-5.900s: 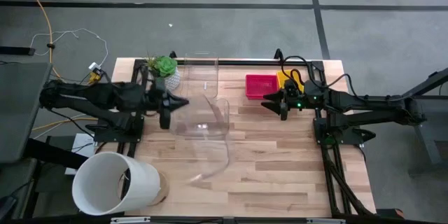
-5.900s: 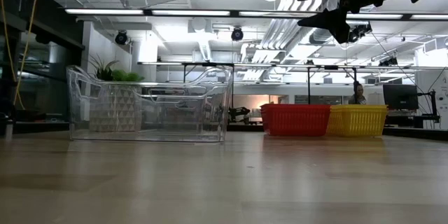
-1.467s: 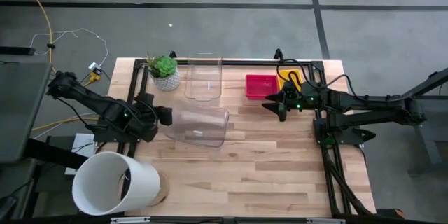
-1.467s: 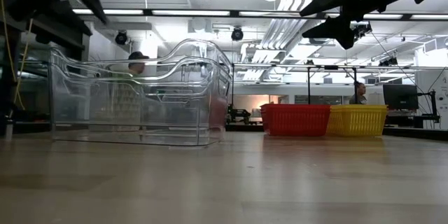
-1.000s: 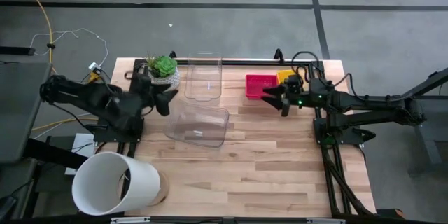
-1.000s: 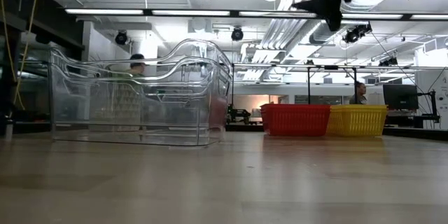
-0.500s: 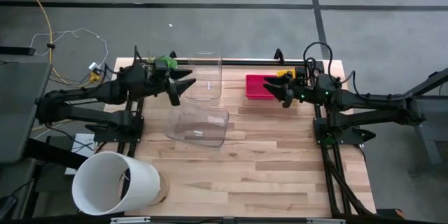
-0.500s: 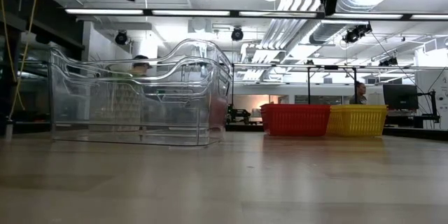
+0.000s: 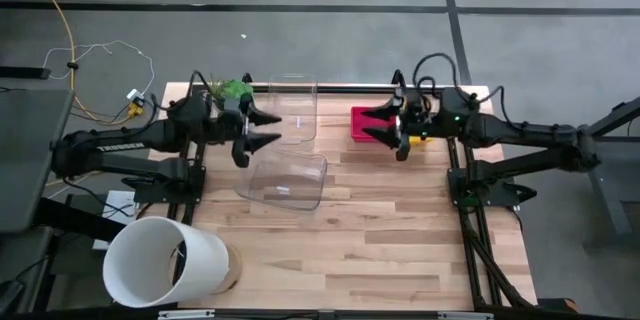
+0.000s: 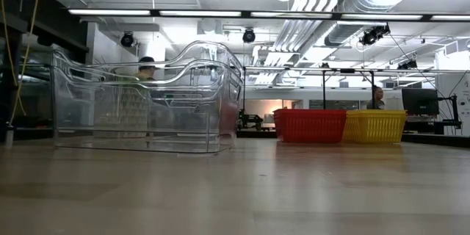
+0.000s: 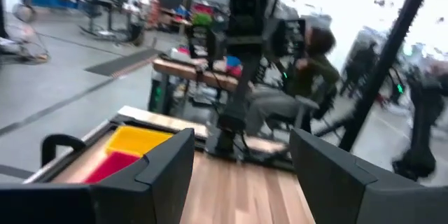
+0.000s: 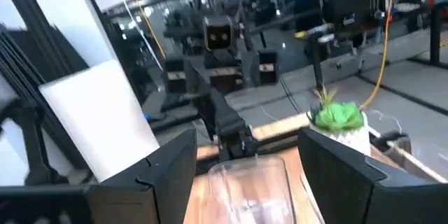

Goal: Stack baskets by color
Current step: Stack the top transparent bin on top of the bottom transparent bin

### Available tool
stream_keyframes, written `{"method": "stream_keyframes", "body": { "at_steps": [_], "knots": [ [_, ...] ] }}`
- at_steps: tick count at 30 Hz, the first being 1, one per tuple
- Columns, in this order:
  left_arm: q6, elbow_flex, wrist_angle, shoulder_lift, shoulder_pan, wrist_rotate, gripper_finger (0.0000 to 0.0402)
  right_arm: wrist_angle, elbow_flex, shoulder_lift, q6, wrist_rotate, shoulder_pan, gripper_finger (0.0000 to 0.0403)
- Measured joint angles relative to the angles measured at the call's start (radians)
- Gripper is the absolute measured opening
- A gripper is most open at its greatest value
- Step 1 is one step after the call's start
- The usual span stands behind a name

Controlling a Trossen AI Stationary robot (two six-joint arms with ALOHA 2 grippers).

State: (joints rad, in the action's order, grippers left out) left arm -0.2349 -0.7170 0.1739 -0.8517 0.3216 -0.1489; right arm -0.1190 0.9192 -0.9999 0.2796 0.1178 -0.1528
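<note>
A red basket (image 9: 362, 120) and a yellow basket (image 10: 374, 125) stand side by side on their bottoms at the table's far right. The low view also shows the red basket (image 10: 310, 125). In the high view my right arm covers most of the yellow one. My right gripper (image 9: 376, 126) hovers open, high over the red basket, pointing level toward the table's left. My left gripper (image 9: 266, 131) hovers open at the far left, pointing level toward the right, above the clear bins. Its wrist view shows the yellow basket (image 11: 136, 140) and red basket (image 11: 105, 166) far ahead.
Two clear plastic bins stand left of centre, one at the far edge (image 9: 292, 110) and one nearer (image 9: 283, 178). A potted plant (image 9: 235, 90) is at the far left. A big white cylinder (image 9: 165, 260) lies at the near left corner. A person sits beyond the table (image 11: 315, 63).
My left gripper has swung from the table's left edge toward the far edge and the right, turning to point level across the table. My right gripper has risen, out of the low view's top, and drifted a little left over the red basket. My left gripper has opened; my right stays open.
</note>
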Motion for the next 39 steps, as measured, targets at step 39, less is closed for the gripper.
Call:
{"method": "stream_keyframes", "body": {
  "at_steps": [39],
  "knots": [
    [-0.16, -0.295, -0.59, -0.267, -0.003, 0.493, 0.0171, 0.056, -0.011, -0.026, 0.036, -0.056, 0.049, 0.0236]
  ]
}}
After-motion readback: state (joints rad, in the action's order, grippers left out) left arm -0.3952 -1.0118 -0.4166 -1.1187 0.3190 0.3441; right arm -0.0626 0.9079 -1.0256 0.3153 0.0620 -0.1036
